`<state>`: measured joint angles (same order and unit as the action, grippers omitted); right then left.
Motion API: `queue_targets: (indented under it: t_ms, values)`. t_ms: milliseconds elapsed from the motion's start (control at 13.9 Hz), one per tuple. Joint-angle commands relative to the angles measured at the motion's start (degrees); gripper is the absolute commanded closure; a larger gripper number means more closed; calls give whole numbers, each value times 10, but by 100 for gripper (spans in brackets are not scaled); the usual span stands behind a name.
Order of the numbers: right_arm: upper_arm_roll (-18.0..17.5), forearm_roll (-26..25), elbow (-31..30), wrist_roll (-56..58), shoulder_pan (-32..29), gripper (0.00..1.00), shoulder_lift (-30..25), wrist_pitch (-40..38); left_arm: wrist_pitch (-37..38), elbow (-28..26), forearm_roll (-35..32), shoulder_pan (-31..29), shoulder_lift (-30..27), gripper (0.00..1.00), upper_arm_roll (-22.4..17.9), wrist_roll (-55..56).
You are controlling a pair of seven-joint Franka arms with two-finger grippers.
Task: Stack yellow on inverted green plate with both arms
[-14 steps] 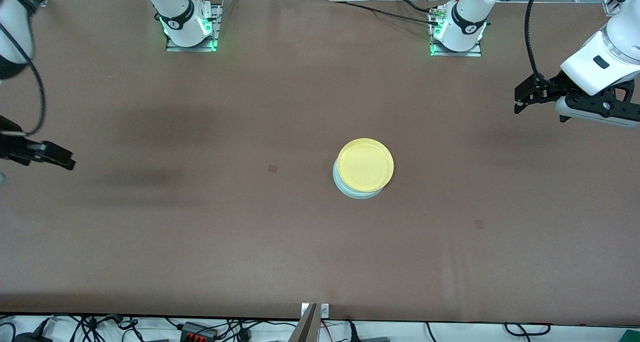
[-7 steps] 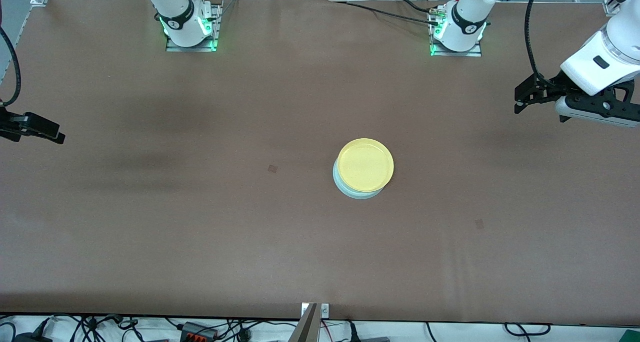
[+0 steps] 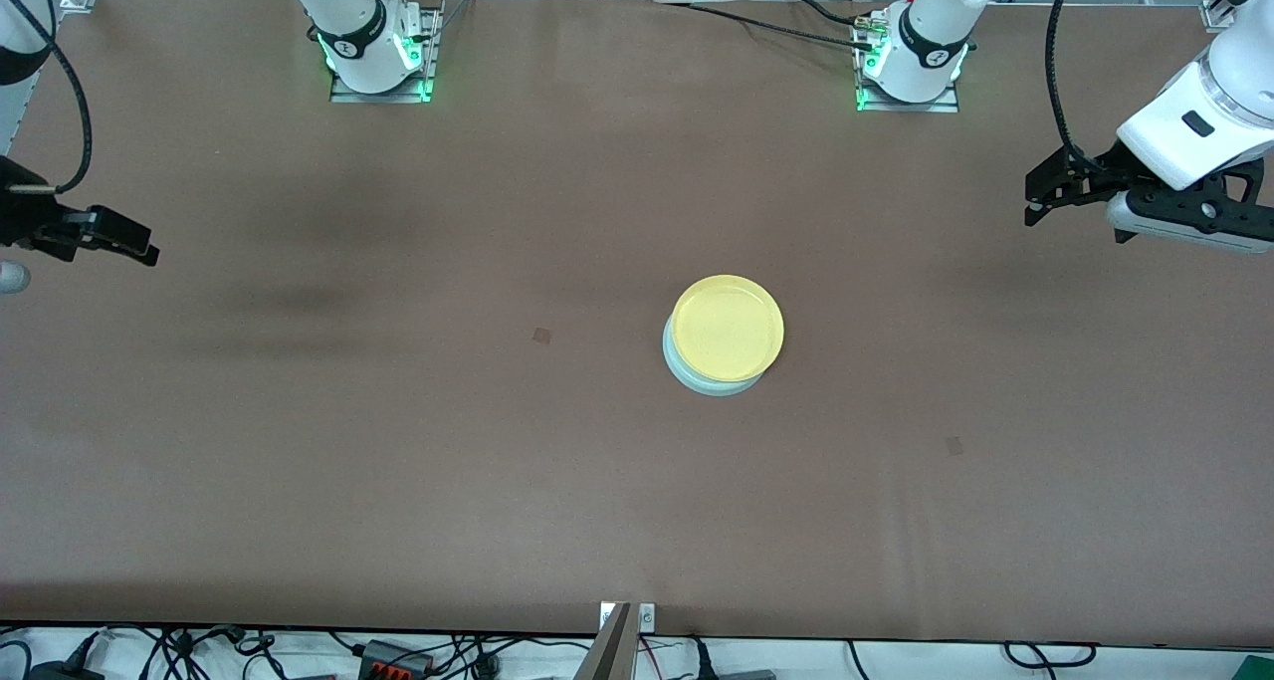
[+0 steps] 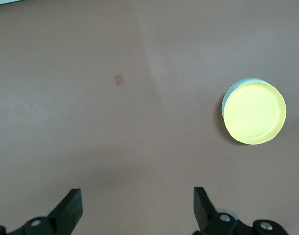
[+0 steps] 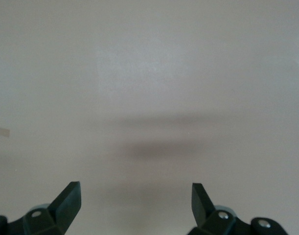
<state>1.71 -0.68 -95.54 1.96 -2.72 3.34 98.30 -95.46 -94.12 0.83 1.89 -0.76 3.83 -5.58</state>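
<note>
The yellow plate (image 3: 728,328) lies on top of the pale mint-green plate (image 3: 709,384), near the middle of the brown table; only a crescent of the green plate's rim shows under it. Both also show in the left wrist view: the yellow plate (image 4: 254,112) over the green plate (image 4: 237,84). My left gripper (image 3: 1035,207) is open and empty, up over the table at the left arm's end. My right gripper (image 3: 139,249) is open and empty, up over the right arm's end. Its wrist view shows only bare table between the jaws (image 5: 135,196).
The brown table (image 3: 398,441) carries a small dark patch (image 3: 541,336) beside the plates and another (image 3: 954,446) nearer the front camera. The arm bases (image 3: 376,53) (image 3: 911,63) stand along the table's edge farthest from the camera. Cables lie past the near edge.
My right gripper has moved level a little toward the table's far edge from its spot a second ago. The left arm and the plates have not moved.
</note>
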Motion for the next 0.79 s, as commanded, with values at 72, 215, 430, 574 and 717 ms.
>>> queue_targets:
  t_ms: [72, 215, 430, 574, 717]
  values:
    - [-7, -8, -29, -2, 3, 0, -30, 14, 12, 18, 7, -5, 8, 0, 3, -2]
    - [-7, -7, -17, 3, 2, 0, -23, 12, 12, 18, 7, -5, 8, 0, 3, -2]
    - [-7, -7, -12, -1, 2, 0, -23, 17, 12, 24, 6, -4, 9, 0, 3, -2]
    - [-7, -8, -3, 2, 3, 0, -17, 17, 12, 28, 6, -4, 15, 0, 3, -3]
    - [-7, -8, 0, 2, 3, 0, -15, 17, 12, 34, 6, -4, 17, 0, 3, -2]
